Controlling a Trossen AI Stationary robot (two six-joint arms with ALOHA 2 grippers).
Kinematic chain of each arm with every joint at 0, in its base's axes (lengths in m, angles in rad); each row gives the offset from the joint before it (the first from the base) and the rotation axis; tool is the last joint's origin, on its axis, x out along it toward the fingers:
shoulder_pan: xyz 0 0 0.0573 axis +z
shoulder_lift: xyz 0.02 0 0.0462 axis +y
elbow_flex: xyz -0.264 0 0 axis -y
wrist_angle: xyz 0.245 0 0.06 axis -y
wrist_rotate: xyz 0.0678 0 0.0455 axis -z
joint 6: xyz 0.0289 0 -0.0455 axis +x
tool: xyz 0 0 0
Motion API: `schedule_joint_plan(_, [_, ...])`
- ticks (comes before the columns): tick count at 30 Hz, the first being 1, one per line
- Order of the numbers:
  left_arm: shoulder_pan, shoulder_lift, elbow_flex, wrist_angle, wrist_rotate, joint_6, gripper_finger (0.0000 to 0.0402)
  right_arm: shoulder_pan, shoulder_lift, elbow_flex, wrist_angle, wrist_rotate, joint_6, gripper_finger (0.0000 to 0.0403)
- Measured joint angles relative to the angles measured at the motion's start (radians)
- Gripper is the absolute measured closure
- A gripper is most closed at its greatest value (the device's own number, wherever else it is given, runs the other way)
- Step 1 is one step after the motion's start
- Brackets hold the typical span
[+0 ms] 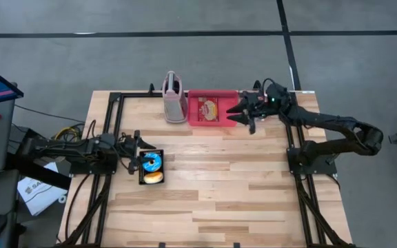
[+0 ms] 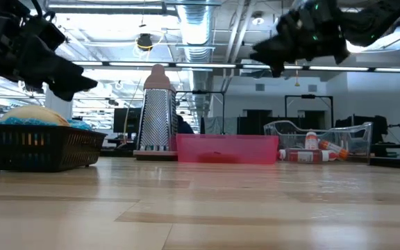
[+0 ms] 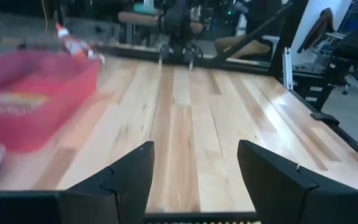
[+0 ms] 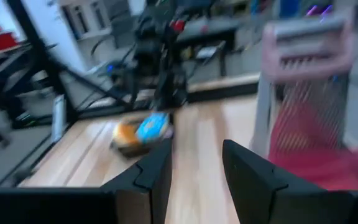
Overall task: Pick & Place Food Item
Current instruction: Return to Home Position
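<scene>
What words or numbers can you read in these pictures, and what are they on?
None can be read for sure.
On the packet in the red bin: a label, too small to read.
On the bottles in the transparent bin: labels, too small to read.
On the white sheet beside the table: dark letters, cut off, too small.
</scene>
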Motion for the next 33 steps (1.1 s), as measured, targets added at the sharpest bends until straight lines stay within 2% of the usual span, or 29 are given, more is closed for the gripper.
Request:
schedule_joint_plan(3, [0.000,0.041,0.000,0.006,0.000,-0.015,0.0175,0.109,0.000,0.000,0.104,0.176,0.055,0.0269])
schedule_joint_plan(5, [0.000,0.066,0.000,0.006,-0.001,-0.018,0.0175,0.173,0.000,0.000,0.134,0.257,0.084,0.0269])
schedule_joint_plan(10, [0.000,0.108,0.000,0.034,-0.002,-0.017,0.0175,0.325,0.000,-0.001,0.088,0.331,0.087,0.0269])
schedule_joint_plan(12, [0.000,0.119,0.000,0.045,-0.003,-0.017,0.0175,0.398,0.000,-0.016,0.100,0.398,0.051,0.0269])
schedule_joint_plan(17, [0.000,0.125,0.000,0.045,-0.005,-0.016,0.0175,0.568,-0.045,-0.091,0.145,0.709,-0.040,0.0269])
schedule_joint_plan(19, [0.000,0.125,0.000,0.051,-0.005,-0.015,0.0175,0.612,-0.103,-0.159,0.190,0.772,-0.042,0.0269])
schedule_joint_plan(23, [0.000,0.125,0.000,0.052,-0.005,-0.015,0.0175,0.646,-0.292,-0.314,0.243,0.779,-0.008,0.0269])
schedule_joint_plan(30, [0.000,0.125,0.000,0.051,-0.005,-0.015,0.0175,0.648,-0.645,-0.519,0.076,0.661,0.023,0.0269])
schedule_joint_plan(33, [0.000,0.125,0.000,0.051,-0.005,-0.015,0.0175,0.647,-0.783,-0.577,0.032,0.649,0.008,0.0269])
